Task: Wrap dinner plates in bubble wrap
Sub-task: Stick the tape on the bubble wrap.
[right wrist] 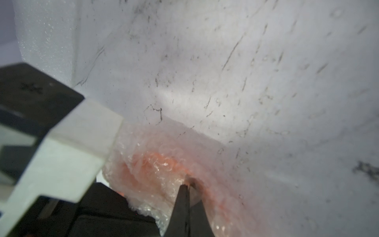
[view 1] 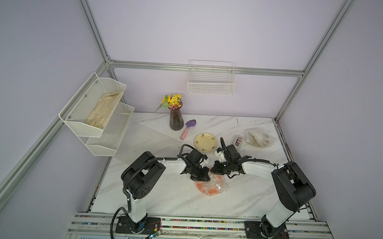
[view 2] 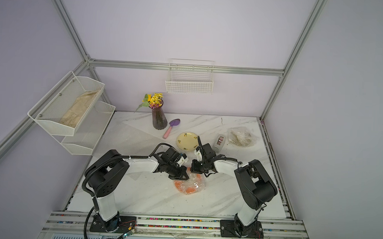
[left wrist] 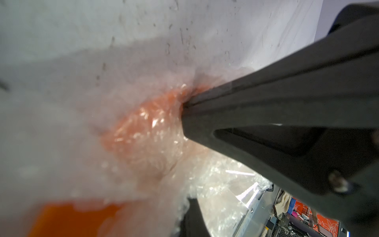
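The left gripper point(left wrist: 183, 106) is seen pressed together, pinched on a pucker of the bubble wrap point(left wrist: 155, 143); the right gripper point(right wrist: 187, 184) is closed to a thin slit at the same sheet, and a held fold cannot be confirmed. Beneath it, the orange plate point(view 1: 207, 190) is found flat on the table point(view 1: 159, 197), between both arms. The wrap is judged light, soft and slippery, best taken at a loose edge; the plate stiff and breakable
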`<move>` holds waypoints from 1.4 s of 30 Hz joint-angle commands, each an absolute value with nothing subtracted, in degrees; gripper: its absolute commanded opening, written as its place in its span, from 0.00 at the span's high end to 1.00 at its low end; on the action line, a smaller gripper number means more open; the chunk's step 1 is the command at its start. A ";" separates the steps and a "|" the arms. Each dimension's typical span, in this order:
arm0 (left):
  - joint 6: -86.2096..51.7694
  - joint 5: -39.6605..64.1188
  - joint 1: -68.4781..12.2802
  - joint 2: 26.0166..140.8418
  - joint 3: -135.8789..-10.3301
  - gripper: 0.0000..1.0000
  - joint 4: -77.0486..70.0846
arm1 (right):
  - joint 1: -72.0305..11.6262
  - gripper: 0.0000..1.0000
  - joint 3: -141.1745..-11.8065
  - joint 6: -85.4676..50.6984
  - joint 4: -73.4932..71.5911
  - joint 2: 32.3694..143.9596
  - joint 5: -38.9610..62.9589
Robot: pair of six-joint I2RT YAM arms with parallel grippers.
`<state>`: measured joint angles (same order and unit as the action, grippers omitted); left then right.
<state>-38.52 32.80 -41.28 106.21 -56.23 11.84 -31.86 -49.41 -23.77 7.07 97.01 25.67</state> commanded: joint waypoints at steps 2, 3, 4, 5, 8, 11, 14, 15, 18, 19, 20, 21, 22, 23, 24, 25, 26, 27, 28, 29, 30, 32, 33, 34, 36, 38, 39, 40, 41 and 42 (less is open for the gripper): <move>-38.83 29.72 -42.19 108.25 -52.30 0.97 18.02 | -31.07 0.76 -49.99 -22.29 10.31 97.06 10.83; -38.77 29.71 -42.19 108.29 -52.21 0.97 18.02 | -31.03 0.73 -50.45 -23.01 11.07 96.34 9.21; -38.73 29.71 -42.19 108.53 -52.16 0.97 17.97 | -31.03 0.70 -51.28 -23.50 11.94 95.55 7.52; -38.59 29.71 -42.21 108.71 -52.04 0.97 17.99 | -31.07 0.67 -52.32 -24.09 13.39 94.96 5.56; -37.93 29.79 -42.19 109.33 -52.03 0.97 18.09 | -30.90 0.62 -55.08 -26.10 18.42 94.04 1.49; -37.38 30.08 -42.14 110.06 -52.24 0.97 18.22 | -30.43 0.60 -58.14 -26.54 25.00 92.73 -0.95; -37.26 30.41 -42.19 110.50 -52.51 0.97 18.19 | -29.65 0.59 -59.95 -26.93 29.54 89.60 -2.40; -37.06 30.50 -42.19 110.64 -52.56 0.97 18.19 | -29.45 0.59 -60.63 -27.06 31.09 88.51 -2.25; -36.85 30.76 -42.19 110.80 -52.99 0.97 18.19 | -29.31 0.58 -61.13 -26.11 31.68 85.95 3.34; -36.82 30.93 -42.20 110.76 -53.17 0.97 18.19 | -29.18 0.62 -60.85 -25.35 31.05 85.58 6.31; -36.82 31.01 -42.19 110.87 -53.38 0.97 18.14 | -29.10 0.70 -60.64 -25.14 30.04 85.21 10.23; -36.75 31.11 -42.19 111.07 -53.51 0.97 18.18 | -29.21 0.73 -60.53 -25.30 29.26 85.00 13.71; -36.67 31.26 -42.19 111.21 -53.69 0.97 18.19 | -29.18 0.73 -60.47 -25.31 28.87 84.84 16.66; -36.52 31.28 -42.19 111.38 -53.94 0.97 18.24 | -29.20 0.73 -60.39 -25.38 28.76 84.51 19.66; -36.43 31.29 -42.19 111.46 -54.19 0.97 18.43 | -29.22 0.72 -60.24 -25.76 28.94 83.59 21.38; -36.45 31.35 -42.14 111.56 -54.30 0.97 18.45 | -29.19 0.70 -60.23 -25.70 29.83 82.66 23.11; -36.56 31.33 -42.26 111.66 -54.47 0.97 18.46 | -29.22 0.68 -60.13 -25.39 30.87 81.19 24.83; -36.56 31.29 -42.19 111.65 -54.54 0.97 18.41 | -29.30 0.66 -59.81 -25.11 32.00 79.35 26.38; -36.51 31.29 -42.19 111.79 -54.58 0.97 18.47 | -29.38 0.65 -59.43 -25.05 32.92 77.23 27.16; -36.55 31.29 -42.20 111.83 -54.67 0.97 18.46 | -29.44 0.64 -58.86 -25.14 33.92 74.65 27.97; -36.40 31.35 -42.19 112.07 -54.80 0.97 18.46 | -29.53 0.64 -58.24 -25.50 34.82 72.10 28.23; -36.23 31.55 -42.19 112.49 -55.16 0.97 18.46 | -29.58 0.70 -57.29 -26.14 36.24 67.57 29.48; -36.16 31.57 -42.20 112.70 -55.26 0.97 18.46 | -29.70 0.72 -56.69 -26.78 36.91 65.47 30.40; -36.05 31.75 -42.20 112.86 -55.41 0.97 18.46 | -29.86 0.72 -56.38 -27.51 37.45 63.94 31.23; -35.85 31.90 -42.23 113.04 -55.67 0.97 18.46 | -30.42 0.74 -55.77 -28.48 39.66 60.45 33.66; -35.62 31.99 -42.23 113.16 -55.83 0.97 18.46 | -31.26 0.76 -55.29 -29.79 41.61 57.48 34.31; -35.51 31.92 -42.19 113.13 -55.81 0.97 18.46 | -31.53 0.79 -55.13 -30.45 42.77 55.97 34.53; -35.38 31.90 -42.24 113.07 -55.81 0.97 18.54 | -31.72 0.82 -54.87 -31.14 43.63 54.86 34.89; -35.29 31.99 -42.19 113.13 -55.81 0.97 18.54 | -31.81 0.85 -54.76 -31.73 44.83 53.77 35.27; -35.25 31.93 -42.19 113.16 -55.81 0.97 18.62 | -31.88 0.86 -54.71 -32.11 45.90 52.96 35.62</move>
<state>-36.84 36.86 -41.28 108.86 -57.06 9.08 -31.53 -55.51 -29.91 40.01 54.98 33.10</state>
